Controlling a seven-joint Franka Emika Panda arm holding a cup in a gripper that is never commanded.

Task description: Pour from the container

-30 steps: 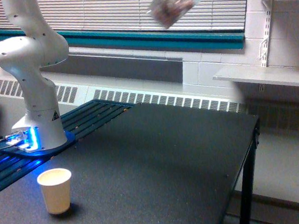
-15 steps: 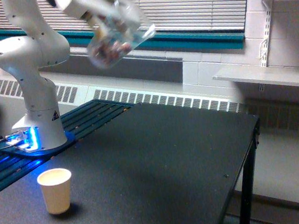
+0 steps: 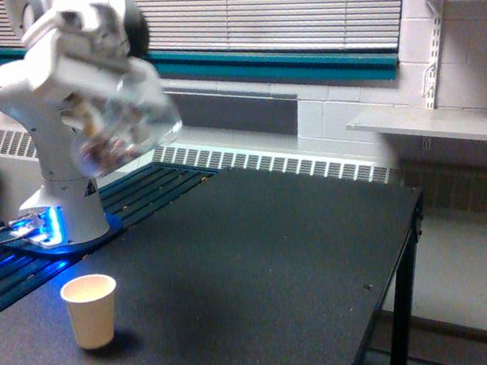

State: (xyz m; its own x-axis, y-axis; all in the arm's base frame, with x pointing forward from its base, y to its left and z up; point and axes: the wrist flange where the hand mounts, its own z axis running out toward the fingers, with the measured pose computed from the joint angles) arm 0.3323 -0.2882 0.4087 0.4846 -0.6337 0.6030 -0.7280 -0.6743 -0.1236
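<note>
The container (image 3: 124,125), a clear rounded plastic cup with pinkish-brown pieces inside, hangs tilted in the air at the exterior view's upper left, blurred by motion. My gripper (image 3: 93,80) is shut on the container from above and behind. A small cream paper cup (image 3: 91,310) stands upright on the dark table (image 3: 261,268) well below the container and a little toward the exterior view's left. The fingers themselves are smeared and partly hidden behind the container.
The arm's white base (image 3: 64,201) stands on a blue-lit mount at the exterior view's left, behind the paper cup. The table's edge (image 3: 408,217) drops off on the exterior view's right. A wall shelf (image 3: 429,124) and window blinds lie beyond.
The gripper has carried the container down and toward the exterior view's left, from the top centre to a spot above the paper cup. The paper cup has not moved.
</note>
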